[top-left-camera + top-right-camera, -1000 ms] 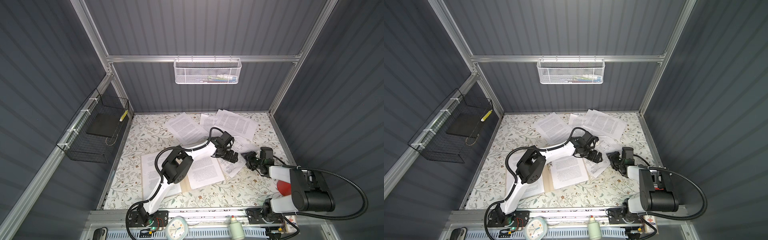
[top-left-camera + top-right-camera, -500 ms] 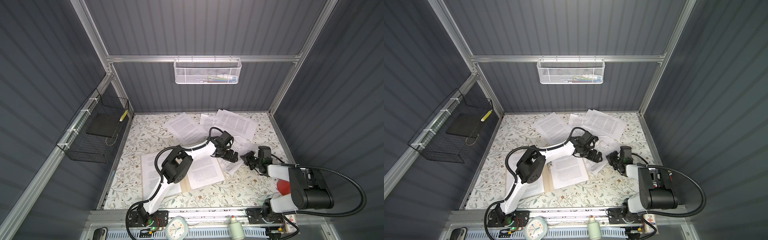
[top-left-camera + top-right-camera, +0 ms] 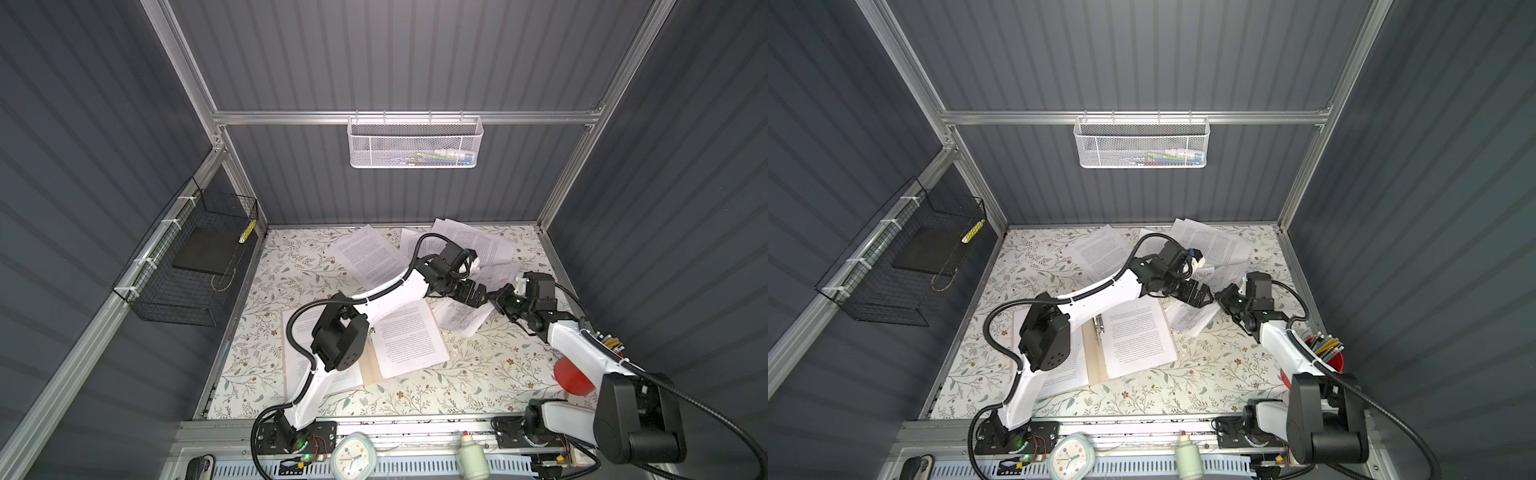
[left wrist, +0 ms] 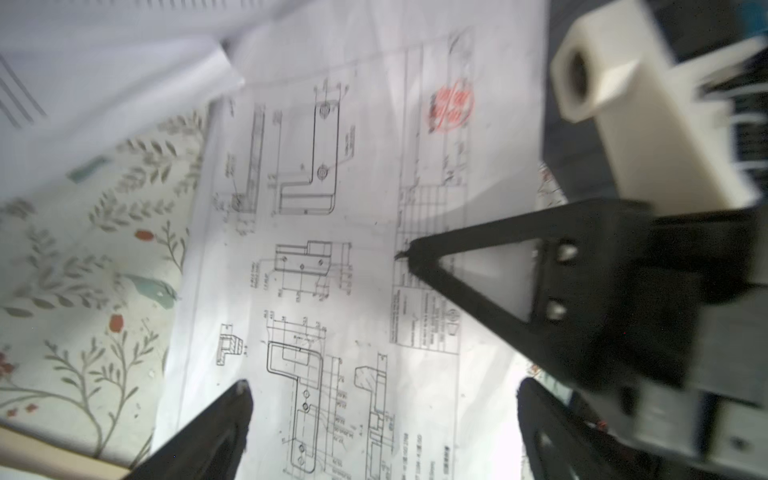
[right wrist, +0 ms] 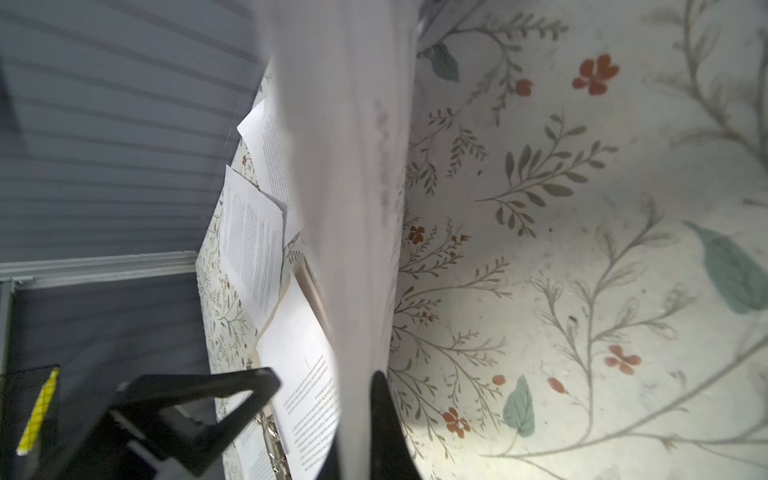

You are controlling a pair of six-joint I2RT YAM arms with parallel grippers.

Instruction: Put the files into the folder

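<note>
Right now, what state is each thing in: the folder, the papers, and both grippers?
tan cardboard folder: open flat, printed sheets on both halves.
white technical-drawing sheet: one edge pinched.
loose white text sheets: lying outside the folder.
left gripper: open.
right gripper: shut on the white technical-drawing sheet.

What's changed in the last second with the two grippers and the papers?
The right gripper shut on the edge of the drawing sheet and rose. The left gripper stayed open over that sheet; the folder and the other files lie as before.
</note>
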